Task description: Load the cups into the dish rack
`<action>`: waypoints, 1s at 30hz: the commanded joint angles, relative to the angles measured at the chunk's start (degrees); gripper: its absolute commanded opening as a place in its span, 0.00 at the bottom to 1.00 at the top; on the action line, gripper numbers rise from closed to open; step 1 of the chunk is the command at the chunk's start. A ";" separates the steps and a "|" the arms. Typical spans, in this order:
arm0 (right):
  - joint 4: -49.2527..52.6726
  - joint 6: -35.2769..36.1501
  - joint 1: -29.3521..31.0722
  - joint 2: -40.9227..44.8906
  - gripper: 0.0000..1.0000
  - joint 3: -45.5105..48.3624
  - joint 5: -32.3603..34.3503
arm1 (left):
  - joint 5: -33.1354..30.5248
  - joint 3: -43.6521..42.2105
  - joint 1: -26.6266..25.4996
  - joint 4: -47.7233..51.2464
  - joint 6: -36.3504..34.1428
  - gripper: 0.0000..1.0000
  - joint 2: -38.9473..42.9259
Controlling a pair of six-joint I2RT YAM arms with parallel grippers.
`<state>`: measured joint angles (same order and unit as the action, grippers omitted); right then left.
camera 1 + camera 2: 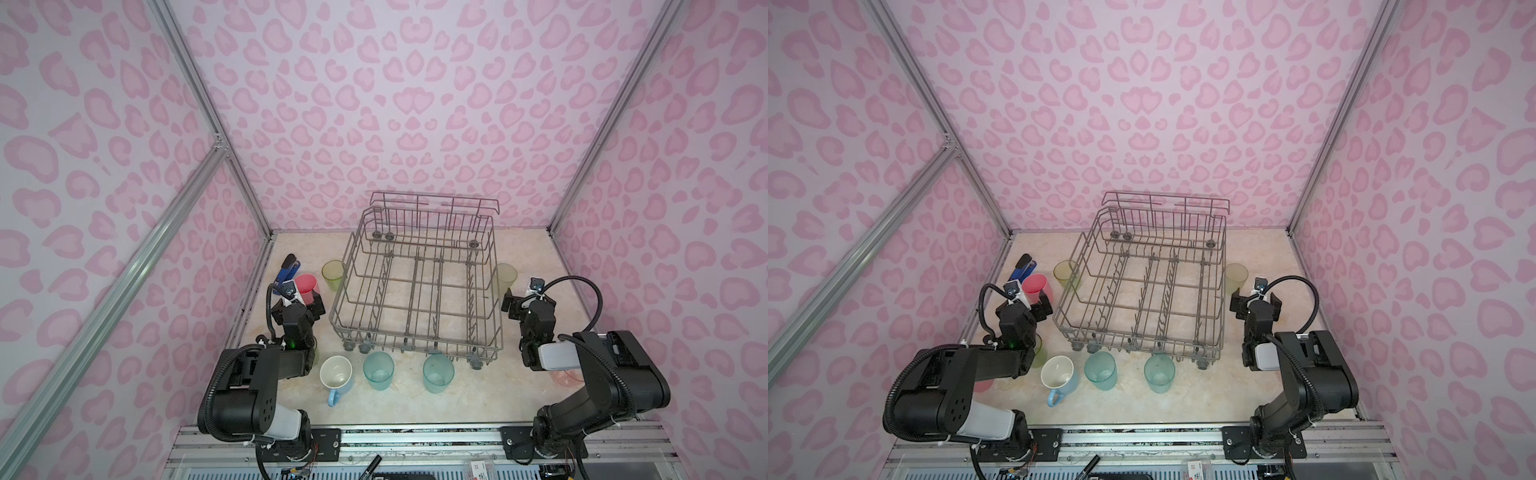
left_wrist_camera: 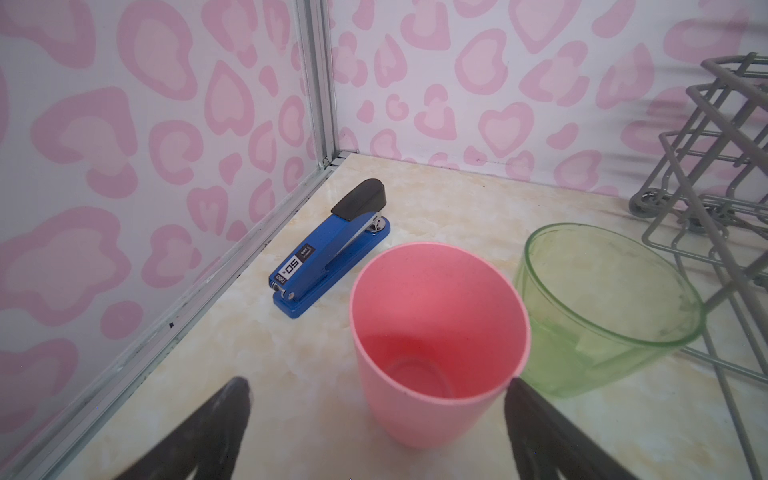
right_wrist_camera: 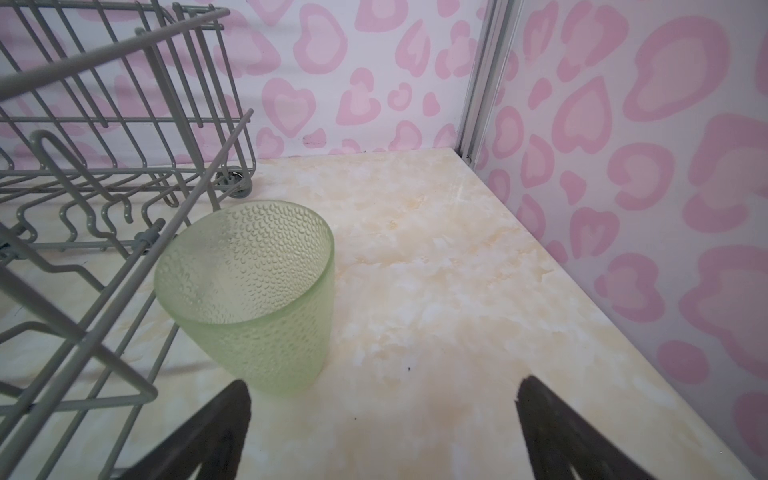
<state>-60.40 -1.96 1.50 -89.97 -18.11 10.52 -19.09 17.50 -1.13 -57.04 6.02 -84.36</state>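
Note:
The grey wire dish rack (image 1: 415, 340) (image 1: 1142, 332) stands mid-table with nothing in it. Left of it stand a pink cup (image 1: 306, 286) (image 2: 436, 332) and a yellow-green cup (image 1: 333, 274) (image 2: 602, 307). My left gripper (image 1: 302, 300) (image 2: 376, 384) is open, and the pink cup's near side sits between its fingers, close to one of them. A pale green textured cup (image 1: 506, 276) (image 3: 249, 291) stands at the rack's right side. My right gripper (image 1: 527, 297) (image 3: 383, 384) is open just short of it, the cup off towards one finger. In front of the rack stand a light-blue mug (image 1: 336, 374) and two teal cups (image 1: 378, 370) (image 1: 437, 374).
A blue stapler (image 1: 288, 268) (image 2: 328, 249) lies by the left wall behind the pink cup. A salmon cup (image 1: 565, 376) shows partly behind the right arm. A green cup (image 1: 1039, 353) and a pink one (image 1: 982, 384) peek from under the left arm. Walls close in on three sides.

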 commanded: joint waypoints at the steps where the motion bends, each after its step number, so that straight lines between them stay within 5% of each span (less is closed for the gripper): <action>1: -1.48 0.03 0.04 0.11 0.99 0.29 0.11 | -0.07 -0.06 0.05 -1.73 0.22 0.97 0.21; 30: -7.87 -0.15 0.08 2.52 0.99 4.84 0.39 | 0.06 -0.64 -0.31 -1.24 -0.13 1.00 2.18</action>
<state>-66.52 -1.98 1.50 -87.99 -13.50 10.55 -19.29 17.15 -1.48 -56.82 5.98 -82.74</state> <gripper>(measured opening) 0.993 0.996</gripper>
